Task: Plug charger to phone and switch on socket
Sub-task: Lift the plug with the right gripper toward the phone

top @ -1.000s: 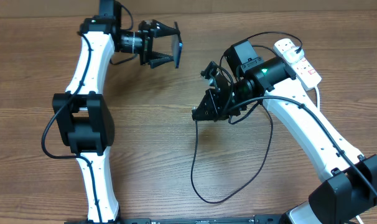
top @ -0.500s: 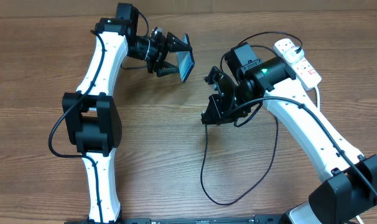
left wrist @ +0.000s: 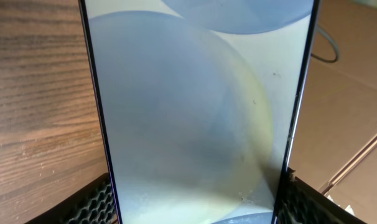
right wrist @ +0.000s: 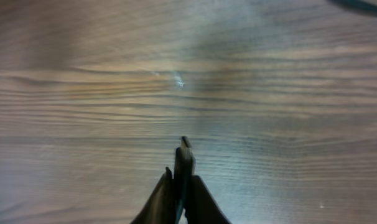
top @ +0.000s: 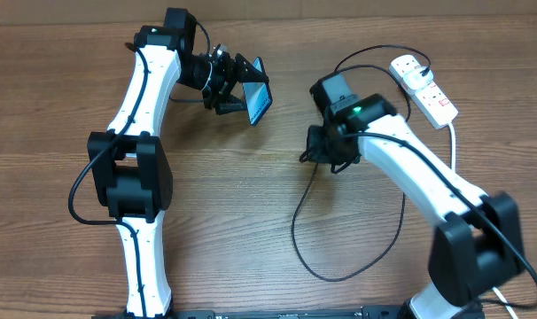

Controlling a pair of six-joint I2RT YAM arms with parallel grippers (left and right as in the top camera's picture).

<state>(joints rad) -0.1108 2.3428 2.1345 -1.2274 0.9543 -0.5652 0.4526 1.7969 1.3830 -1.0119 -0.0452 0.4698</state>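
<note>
The left hand (top: 236,84) grips the phone (top: 260,97) clear of the table (top: 56,106), its lit blue screen tilted up and facing back toward the left hand; its long axis runs out from the hand toward the table's middle, so the free short edge points roughly at the right hand (top: 315,155). In the left wrist view the screen fills the frame between the dark meshed fingers (left wrist: 92,205). The right hand is pinched shut on the charger's connector tip (right wrist: 185,152), which sticks out past the fingertips over bare wood. The charger cable (top: 299,239) loops down across the table. The phone lies up and to the left of the tip, near but apart. I judge the tip must line up with that free edge. No containers are present. The socket (top: 424,84) lies at the far right, nearer the right arm
</note>
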